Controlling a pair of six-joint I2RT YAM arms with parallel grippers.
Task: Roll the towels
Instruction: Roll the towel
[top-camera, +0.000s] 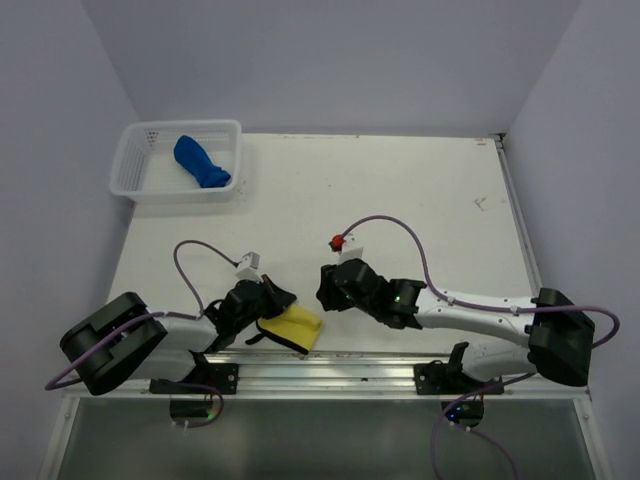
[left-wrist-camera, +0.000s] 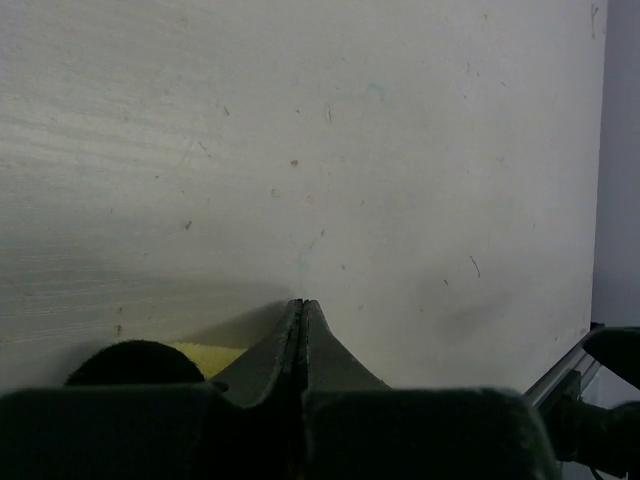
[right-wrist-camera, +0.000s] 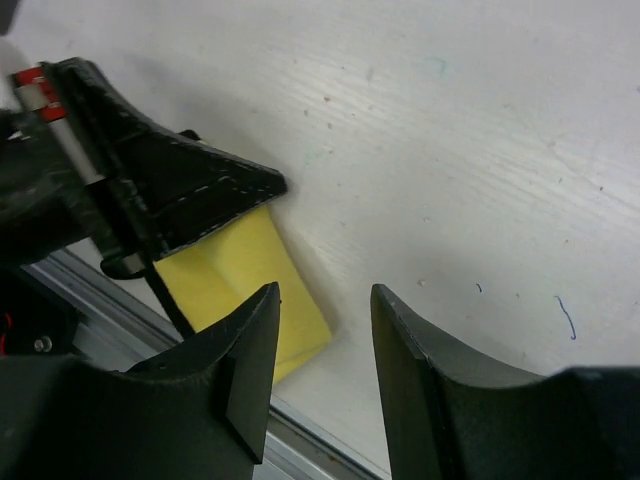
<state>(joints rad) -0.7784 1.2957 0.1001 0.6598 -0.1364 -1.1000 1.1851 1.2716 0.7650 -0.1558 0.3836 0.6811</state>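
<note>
A white table (top-camera: 400, 200) set between pale lilac walls fills the overhead view, with both arms reaching in from the bottom edge. A white mesh basket (top-camera: 128, 160) stands in the upper left corner of the table. The blue towel (top-camera: 200, 162) lies inside it as a bundle, well away from both arms. The yellow towel (top-camera: 296, 327) sits at lower centre-left, hard by the table's near edge, and its dark backing (right-wrist-camera: 200, 185) is turned up in a stitched flap. The left gripper (left-wrist-camera: 303, 305) is right over it with jaws pressed together, a sliver of yellow showing beneath. Whether any cloth is pinched between them cannot be made out. The right gripper (right-wrist-camera: 325, 292) stands with jaws spread and nothing between them. From it the towel lies just beside, down and to the left of the frame, so the left arm looks the nearer. The left gripper covers the upper left corner of the cloth, so its long axis and full outline are hard to read.
</note>
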